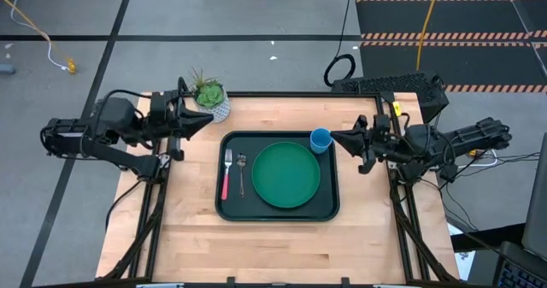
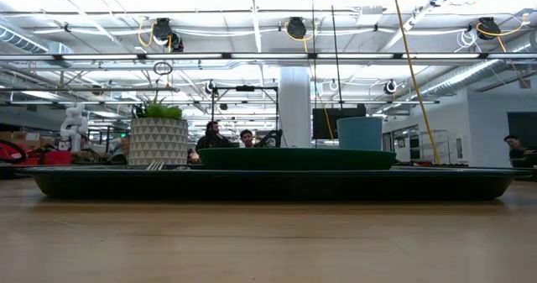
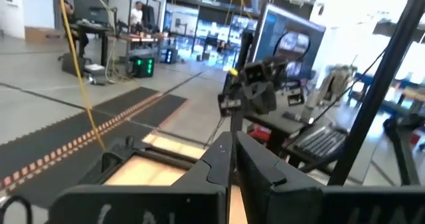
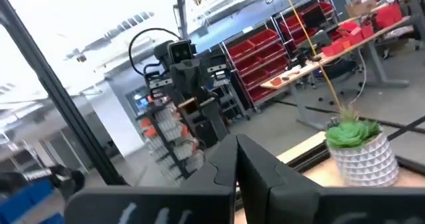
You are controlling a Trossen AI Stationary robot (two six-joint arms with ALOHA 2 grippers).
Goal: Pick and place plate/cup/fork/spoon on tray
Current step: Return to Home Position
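Observation:
The dark tray (image 1: 231,211) lies mid-table. On it sit the green plate (image 1: 285,175), the light-blue cup (image 1: 320,139) at the far right corner, and the pink-handled fork (image 1: 226,174) and the silver spoon (image 1: 242,173) side by side at the left. The low view shows the tray (image 2: 277,184), the plate (image 2: 294,158) and the cup (image 2: 359,133). My left gripper (image 1: 208,121) is shut and empty, raised at the far left beside the plant pot. My right gripper (image 1: 335,137) is shut and empty, just right of the cup.
A white speckled plant pot (image 1: 211,100) with a green plant stands at the far edge, left of centre; it also shows in the low view (image 2: 158,140) and the right wrist view (image 4: 358,151). Bare wood lies in front of the tray (image 1: 273,249).

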